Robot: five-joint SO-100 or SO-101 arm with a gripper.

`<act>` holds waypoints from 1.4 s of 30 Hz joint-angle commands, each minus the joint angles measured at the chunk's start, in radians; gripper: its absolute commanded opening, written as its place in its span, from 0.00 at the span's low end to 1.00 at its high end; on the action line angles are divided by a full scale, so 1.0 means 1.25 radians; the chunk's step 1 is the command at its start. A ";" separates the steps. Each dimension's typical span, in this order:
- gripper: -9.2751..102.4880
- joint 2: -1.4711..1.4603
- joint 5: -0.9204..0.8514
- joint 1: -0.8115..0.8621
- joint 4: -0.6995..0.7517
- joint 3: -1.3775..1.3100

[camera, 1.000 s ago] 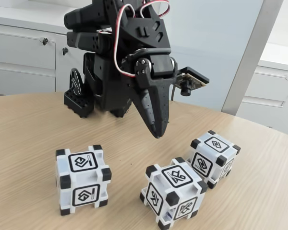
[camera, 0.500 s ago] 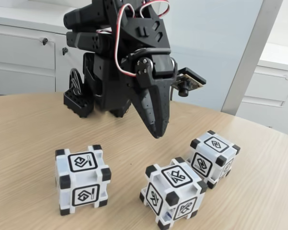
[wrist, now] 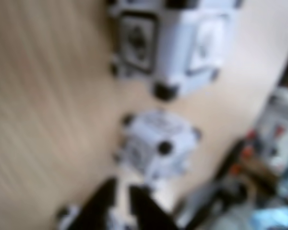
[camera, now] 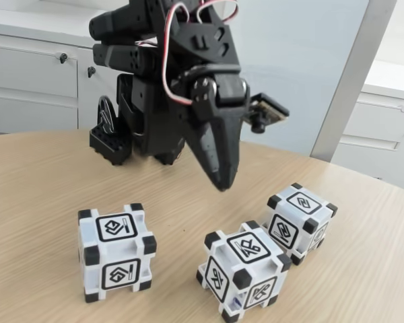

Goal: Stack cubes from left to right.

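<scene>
Three cubes sit on the wooden table (camera: pixel 40 175): the left cube (camera: pixel 116 252) alone, the middle cube (camera: pixel 242 275) and right cube (camera: pixel 298 221) close together. The black gripper (camera: pixel 221 183) hangs in the air above them, holding nothing. Its two fingers look almost closed.

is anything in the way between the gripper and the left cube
Nothing visible blocks it. In the fixed view the gripper hangs in the air above the table, fingers together and holding nothing, and the left cube stands alone, apart from the middle cube, with bare wood between it and the gripper.
</scene>
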 commanded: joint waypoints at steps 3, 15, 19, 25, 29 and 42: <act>0.12 -0.214 0.036 -0.004 -0.001 -0.238; 0.35 -0.713 0.081 -0.007 0.005 -0.637; 0.40 -0.827 0.075 -0.060 0.005 -0.659; 0.44 -0.935 0.103 -0.173 0.005 -0.663; 0.44 -0.976 0.140 -0.227 0.005 -0.664; 0.40 -1.112 0.206 -0.277 -0.009 -0.664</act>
